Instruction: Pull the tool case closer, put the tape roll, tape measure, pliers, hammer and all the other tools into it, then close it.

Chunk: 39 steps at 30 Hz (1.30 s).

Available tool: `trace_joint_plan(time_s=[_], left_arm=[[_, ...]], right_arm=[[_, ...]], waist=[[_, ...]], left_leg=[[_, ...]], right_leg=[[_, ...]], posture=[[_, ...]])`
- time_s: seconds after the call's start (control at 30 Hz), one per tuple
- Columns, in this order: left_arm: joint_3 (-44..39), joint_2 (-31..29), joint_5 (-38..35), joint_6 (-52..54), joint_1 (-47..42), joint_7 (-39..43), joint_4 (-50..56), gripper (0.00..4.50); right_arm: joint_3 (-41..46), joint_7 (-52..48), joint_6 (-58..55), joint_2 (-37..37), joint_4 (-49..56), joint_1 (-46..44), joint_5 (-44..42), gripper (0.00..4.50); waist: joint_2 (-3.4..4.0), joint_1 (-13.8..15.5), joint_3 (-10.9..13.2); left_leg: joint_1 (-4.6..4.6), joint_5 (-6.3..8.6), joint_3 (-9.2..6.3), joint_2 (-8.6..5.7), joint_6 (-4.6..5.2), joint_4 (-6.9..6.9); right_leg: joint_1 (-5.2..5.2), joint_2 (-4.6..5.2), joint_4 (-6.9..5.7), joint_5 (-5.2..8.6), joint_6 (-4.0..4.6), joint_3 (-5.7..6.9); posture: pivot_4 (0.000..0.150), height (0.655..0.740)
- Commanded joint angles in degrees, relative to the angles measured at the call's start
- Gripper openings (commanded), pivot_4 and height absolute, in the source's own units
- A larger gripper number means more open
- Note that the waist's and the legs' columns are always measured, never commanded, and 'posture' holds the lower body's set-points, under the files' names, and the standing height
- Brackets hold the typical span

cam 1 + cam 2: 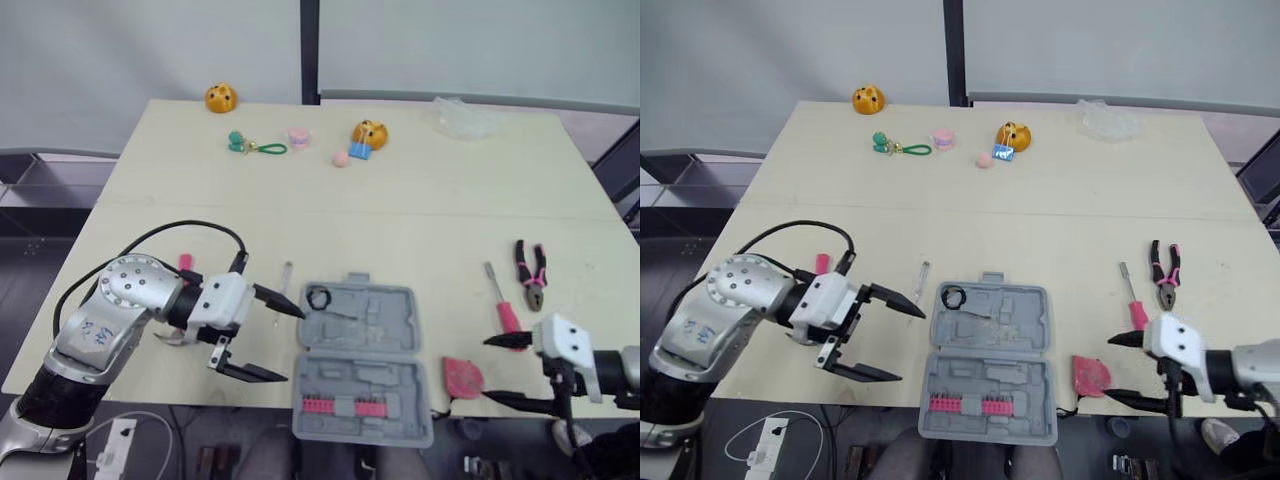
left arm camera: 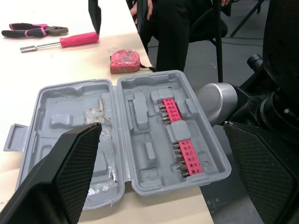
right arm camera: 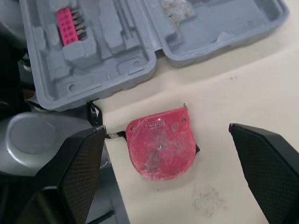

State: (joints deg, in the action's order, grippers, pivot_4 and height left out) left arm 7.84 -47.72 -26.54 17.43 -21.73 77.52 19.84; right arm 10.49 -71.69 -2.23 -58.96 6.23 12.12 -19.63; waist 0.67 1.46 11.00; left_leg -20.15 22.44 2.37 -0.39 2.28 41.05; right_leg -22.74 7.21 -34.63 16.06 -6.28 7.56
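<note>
Tool case (image 1: 372,312) open at near edge of tabletop (image 1: 400,210) | right claw (image 1: 490,370) spread above tape measure (image 1: 462,377) just beside case | left claw (image 1: 291,346) spread, empty | step: loading tools | next: descend, clench tape measure

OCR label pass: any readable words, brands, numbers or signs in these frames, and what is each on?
Nothing can be quoted with confidence.
tape measure: a short embossed word on its red face, too blurred to read.
pink bit strip in the tool case: tiny marks, too small to read.
silver shell of the left arm: blue handwriting, not legible.
</note>
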Motion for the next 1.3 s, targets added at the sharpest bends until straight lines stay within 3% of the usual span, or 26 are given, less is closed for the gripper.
trace_joint_plan(time_s=[0.03,0.3,0.63,0.8,0.83,0.97,1.1,1.3], left_arm=[[0.45,0.67,0.77,-1.59,-0.31,-0.35,1.56,4.50],[0.17,0.55,1.56,-2.83,0.68,-0.50,1.40,4.50],[0.64,0.68,2.88,-4.59,0.90,-0.29,0.35,4.50],[0.65,0.98,3.33,-5.61,0.73,-0.33,-0.87,4.50],[0.55,1.03,3.52,-5.87,0.69,-0.37,-1.40,4.50],[-0.31,0.76,5.78,-8.55,1.02,-0.95,-5.49,4.50],[-1.09,1.30,6.51,-9.91,-0.03,-1.66,-9.48,4.50],[0.09,3.66,7.56,-11.11,-2.79,-2.08,-12.96,4.50]], right_arm=[[-3.00,-0.37,6.30,1.22,-3.95,-1.87,4.54,4.46],[-7.37,1.83,15.23,3.44,-13.94,-5.74,11.41,4.46],[-9.55,5.03,12.70,6.05,-13.93,-5.78,13.59,4.46],[-8.61,4.92,10.45,5.39,-9.73,-5.43,11.82,2.93],[-8.20,4.89,9.35,4.89,-8.23,-5.66,11.50,2.93],[-7.11,5.38,-6.45,0.99,3.38,-10.51,9.84,2.94],[-10.57,3.17,-30.87,-3.43,11.90,-23.61,3.91,2.94],[-25.10,-2.15,-37.92,-2.92,11.12,-41.46,8.36,2.94]], waist=[[0.01,0.02,0.00],[0.01,-0.04,0.00],[0.03,-0.05,0.00],[0.03,-0.06,0.00],[0.03,-0.05,0.00],[0.15,-0.24,0.00],[0.25,-0.27,0.06],[0.22,0.14,0.06]], left_leg=[[-0.01,0.00,-0.03,0.00,0.00,0.00],[-0.02,0.00,-0.05,0.00,0.00,0.01],[-0.02,0.00,-0.08,0.02,0.00,0.03],[0.00,0.00,-0.09,0.03,0.00,0.03],[0.00,0.00,-0.09,0.03,0.00,0.03],[0.02,0.00,-0.07,0.03,0.00,0.04],[0.00,0.00,-0.07,0.04,0.00,0.06],[-0.19,0.03,-0.31,-0.01,-0.05,0.07]], right_leg=[[0.00,0.00,0.00,0.00,0.00,0.00],[0.03,0.00,0.01,0.00,0.01,0.01],[0.04,0.01,0.00,0.01,0.02,-0.01],[0.06,0.00,-0.01,0.01,0.02,-0.01],[0.06,0.00,-0.01,0.01,0.02,-0.01],[0.05,-0.01,-0.04,0.01,0.02,0.00],[-0.02,0.00,-0.12,0.02,0.04,-0.02],[-0.05,0.04,0.03,0.06,0.11,0.09]], posture=[[0.150,0.7400],[0.150,0.7400],[0.150,0.7400],[0.150,0.7400],[0.150,0.7400],[0.150,0.7400],[0.150,0.7400],[0.150,0.7400]])
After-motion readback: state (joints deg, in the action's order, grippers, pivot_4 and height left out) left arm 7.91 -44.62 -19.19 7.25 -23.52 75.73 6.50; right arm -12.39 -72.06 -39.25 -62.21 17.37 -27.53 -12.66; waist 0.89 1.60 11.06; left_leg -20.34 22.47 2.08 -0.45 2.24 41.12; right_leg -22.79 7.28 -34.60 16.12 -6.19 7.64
